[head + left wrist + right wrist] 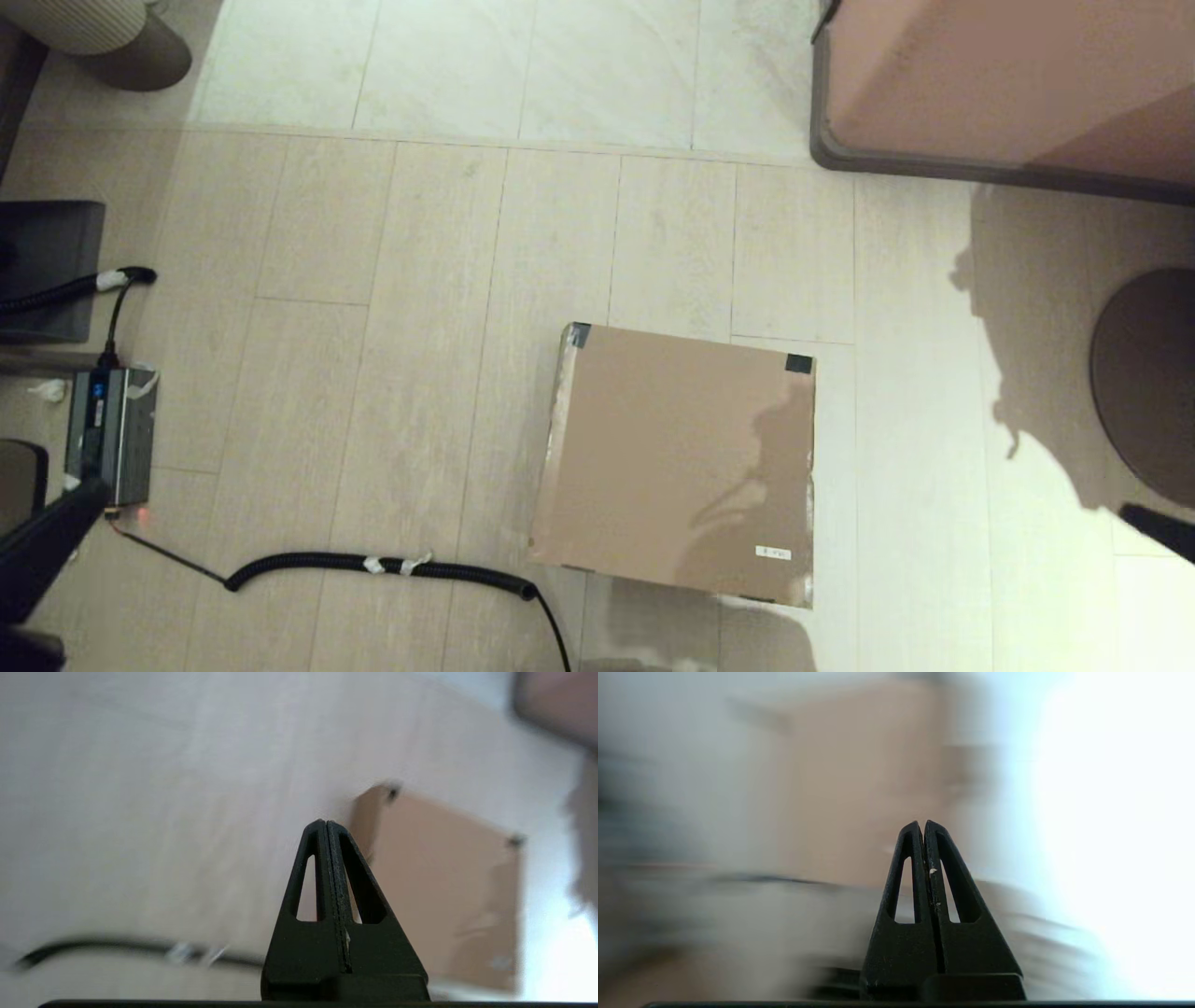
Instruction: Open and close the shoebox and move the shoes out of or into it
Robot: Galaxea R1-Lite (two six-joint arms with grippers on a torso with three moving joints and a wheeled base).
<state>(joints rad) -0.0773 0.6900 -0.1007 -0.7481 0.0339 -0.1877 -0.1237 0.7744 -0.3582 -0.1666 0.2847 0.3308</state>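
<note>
Left gripper (326, 823): fingers pressed together tip to tip, nothing between them, touching nothing; it hangs in the air left of the box, low at the near-left edge of the head view.
Right gripper (923, 823): fingers likewise closed and empty, clear of everything; only a dark tip of that arm shows at the near right.
Shoebox (686, 462): on the floor, centre-near, lid down flat, dark tape on its two far corners, white label near its near-right corner.
Shoes: none visible; probably inside, though I cannot tell.
Coiled cable (373, 565): lies on the floor just left of the box's near corner.
Risk, lid: closed fingers may skid over flat cardboard and shove the light box instead of lifting its edge.
Risk, snag: the left arm could catch the cable while reaching in.
</note>
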